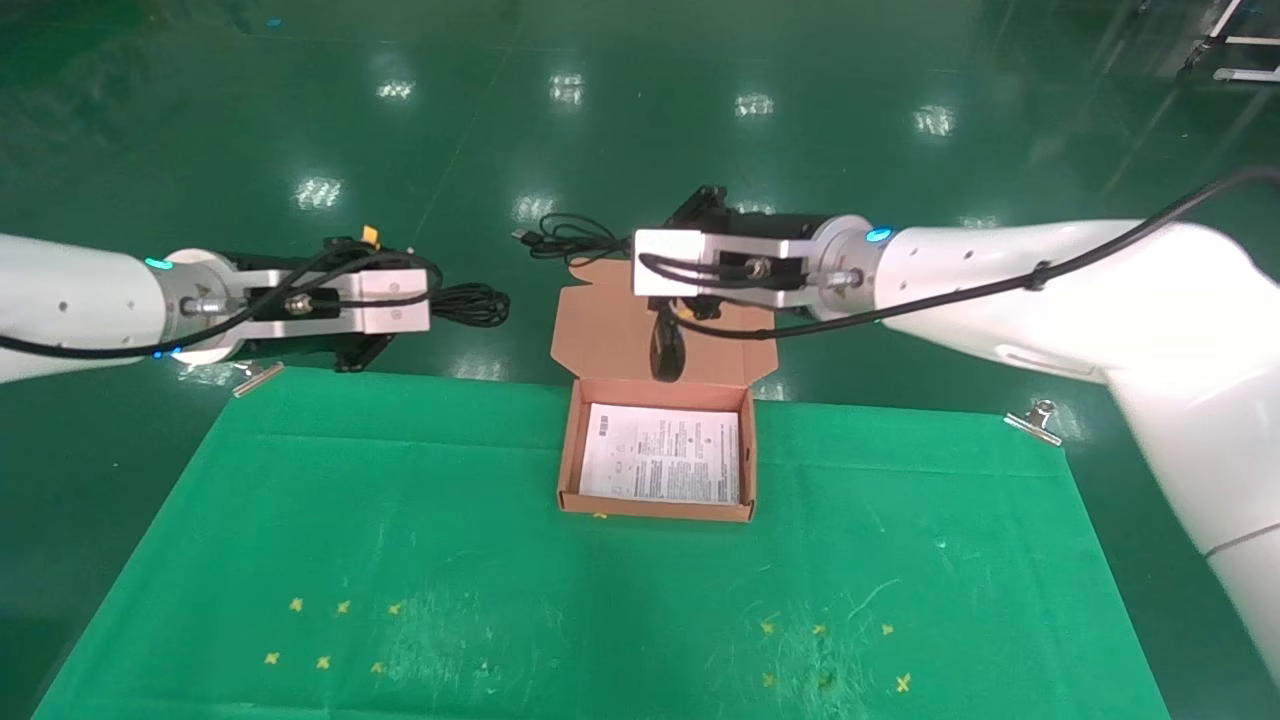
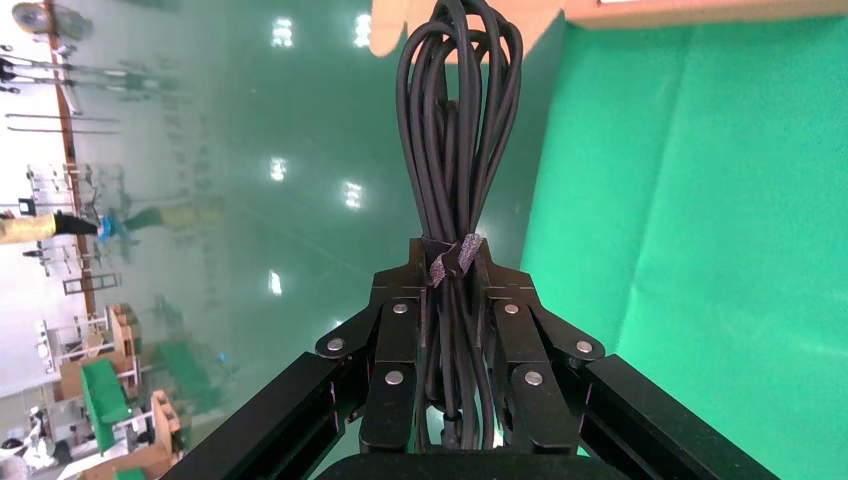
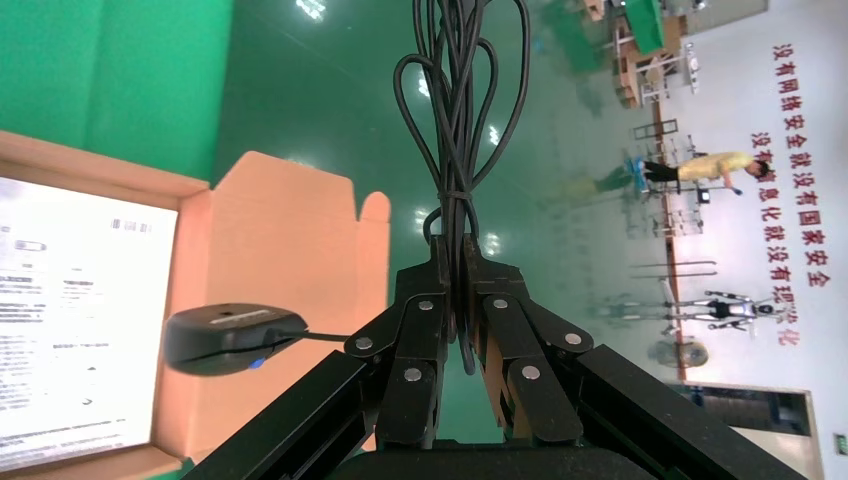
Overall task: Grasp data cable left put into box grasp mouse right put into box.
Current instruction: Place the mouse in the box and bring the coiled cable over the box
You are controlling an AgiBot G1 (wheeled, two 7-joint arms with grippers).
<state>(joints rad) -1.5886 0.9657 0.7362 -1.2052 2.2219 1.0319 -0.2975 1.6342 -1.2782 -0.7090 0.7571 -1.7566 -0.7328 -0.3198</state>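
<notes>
Mouse (image 1: 668,348), small, black and oval, hangs by its thin cord from the right tool (image 3: 456,262), clamped on that cord, above the flap of the salmon-orange cardboard box (image 1: 568,455). Left tool (image 2: 452,262) clamps the thick black looped data cable (image 2: 458,110), well left of the box.

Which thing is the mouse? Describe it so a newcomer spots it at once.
Start at the salmon-orange box at the middle of the green mat's back edge. Over its open flap lid, the right gripper pinches a thin mouse cord, and the mouse dangles from it. It is the only smooth black oval, with a blue light, unlike the thick looped data cable in the left gripper.
</notes>
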